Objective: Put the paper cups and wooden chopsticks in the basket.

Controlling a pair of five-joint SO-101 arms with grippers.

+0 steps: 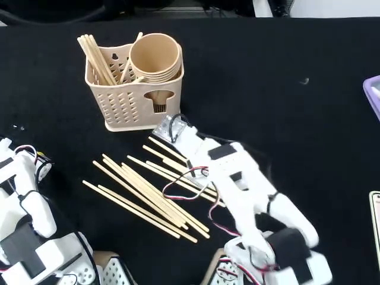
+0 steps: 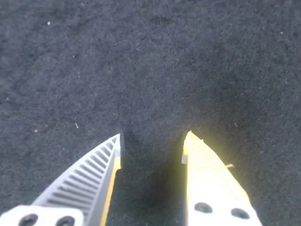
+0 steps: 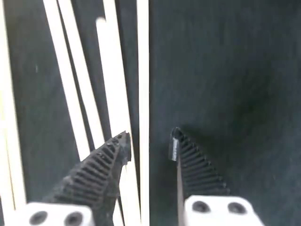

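Straddling one chopstick (image 3: 143,70), the right jaws stand open at the upper end of the loose chopsticks (image 1: 148,193), centre frame. Its long axis runs along the gap. The basket (image 1: 133,110) stands upper left, and the left jaws gape farther off.

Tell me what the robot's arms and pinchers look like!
The left arm and right arm are white plastic with black blocks. Red and black cables loop off the right one. The right gripper has pointy black ridged fingers; the left gripper's are pale and yellow.
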